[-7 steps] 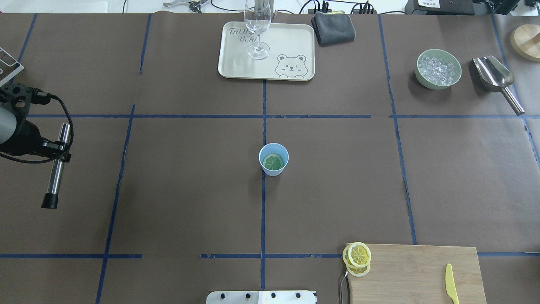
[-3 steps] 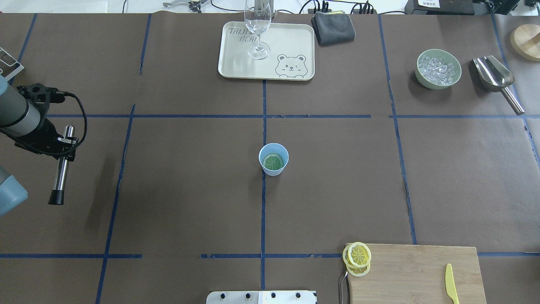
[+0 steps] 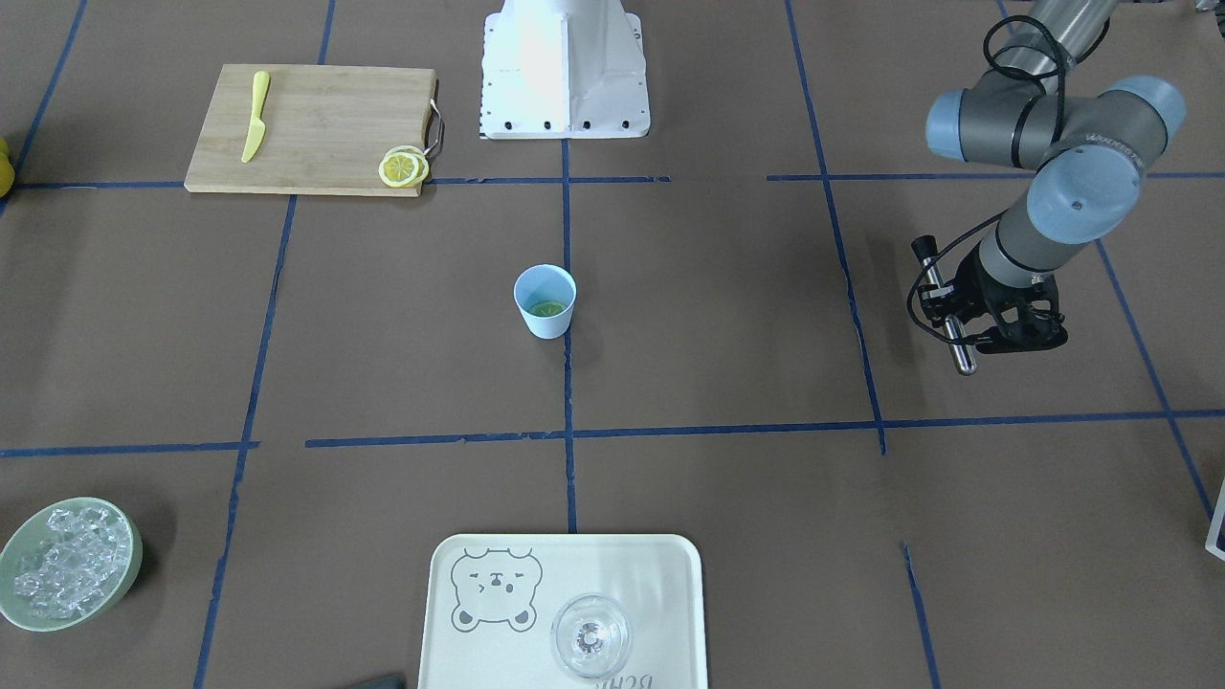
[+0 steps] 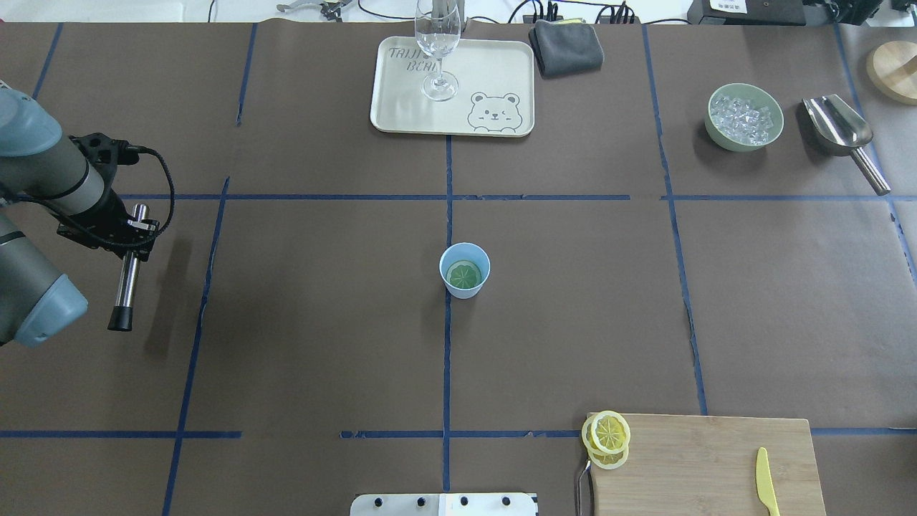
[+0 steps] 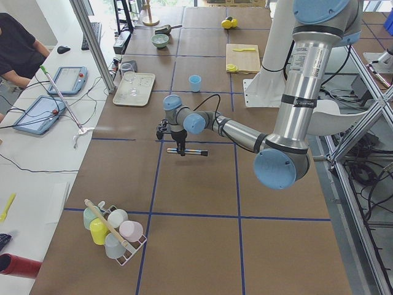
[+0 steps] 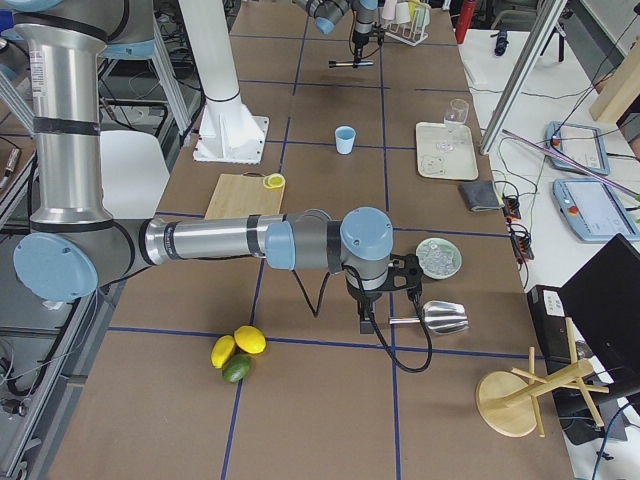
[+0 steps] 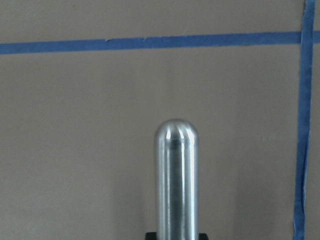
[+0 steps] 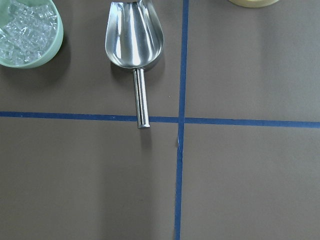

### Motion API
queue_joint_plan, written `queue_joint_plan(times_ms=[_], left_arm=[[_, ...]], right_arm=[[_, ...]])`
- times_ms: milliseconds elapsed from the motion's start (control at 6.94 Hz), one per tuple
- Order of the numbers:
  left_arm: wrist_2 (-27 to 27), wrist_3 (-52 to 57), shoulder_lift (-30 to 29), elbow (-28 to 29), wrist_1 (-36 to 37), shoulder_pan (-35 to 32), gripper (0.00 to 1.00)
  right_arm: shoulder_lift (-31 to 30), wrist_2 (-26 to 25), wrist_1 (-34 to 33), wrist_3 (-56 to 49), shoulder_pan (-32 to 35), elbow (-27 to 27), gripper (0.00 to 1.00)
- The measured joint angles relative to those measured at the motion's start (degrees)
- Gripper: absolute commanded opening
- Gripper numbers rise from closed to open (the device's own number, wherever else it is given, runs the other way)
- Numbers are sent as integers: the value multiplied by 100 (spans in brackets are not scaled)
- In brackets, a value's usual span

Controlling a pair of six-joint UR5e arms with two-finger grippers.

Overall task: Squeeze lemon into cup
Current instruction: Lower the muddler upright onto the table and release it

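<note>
Lemon slice (image 4: pixel 464 275) lies flat in the bottom of the light-blue cup (image 4: pixel 466 292), which stands upright at the table centre. Left gripper (image 4: pixel 135 231) hangs well apart from the cup, fingers pinching a steel muddler (image 4: pixel 126 283) held level. Right gripper (image 6: pixel 364 318) is near the steel scoop (image 6: pixel 438 318); its finger state cannot be determined.
</note>
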Motion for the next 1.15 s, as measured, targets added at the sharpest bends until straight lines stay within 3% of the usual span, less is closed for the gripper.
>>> queue_joint_plan(times_ms=[720, 864, 1152], left_arm=[[6, 1, -107, 140, -18, 186, 0], [7, -3, -124, 150, -18, 213, 23], [9, -3, -138, 250, -27, 227, 100]], right_arm=[[-11, -4, -4, 9, 0, 21, 100], [-8, -6, -4, 9, 0, 19, 100], [-2, -5, -4, 15, 0, 19, 100]])
